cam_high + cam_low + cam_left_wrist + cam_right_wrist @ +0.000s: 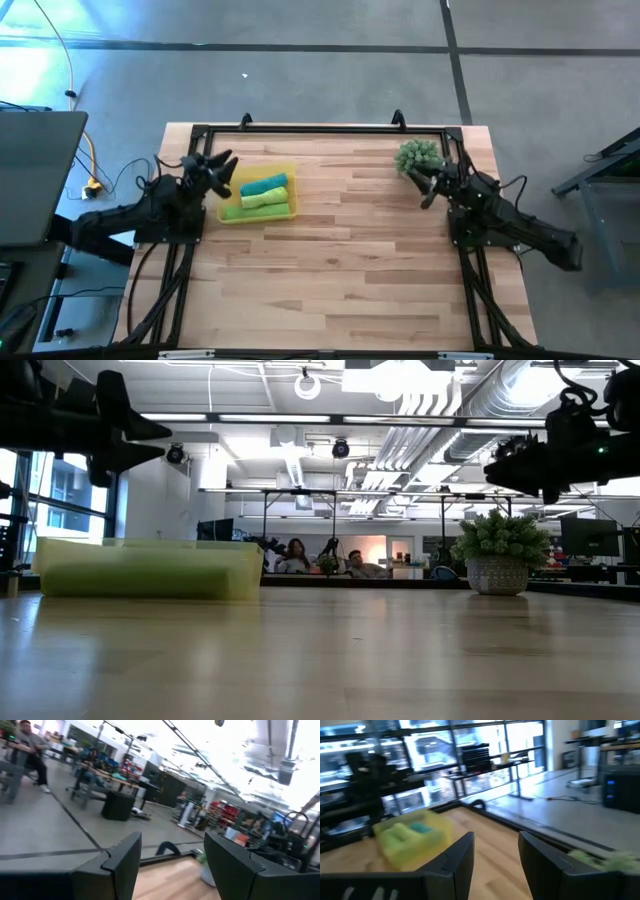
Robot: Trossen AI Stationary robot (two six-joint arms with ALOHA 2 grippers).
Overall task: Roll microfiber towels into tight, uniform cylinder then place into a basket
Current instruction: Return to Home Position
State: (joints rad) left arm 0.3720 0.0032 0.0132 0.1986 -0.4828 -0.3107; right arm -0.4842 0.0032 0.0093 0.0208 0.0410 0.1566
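Yellow basket [283, 171] holds one teal towel [264, 185], seemingly two green towels [262, 203].

Potted plant [419, 155] far right on table [340, 265]; laptop [40, 175] off left; people [297, 557] beyond.

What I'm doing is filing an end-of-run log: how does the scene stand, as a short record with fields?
basket: yellow tray on the table's left side
contents: teal towel and lime green towels, rolled, lying side by side inside
loose towels on the table: none visible
left pincer: open, empty, raised beside the basket's left edge
right pincer: open, empty, raised next to the plant
plant: potted, upright, far right corner
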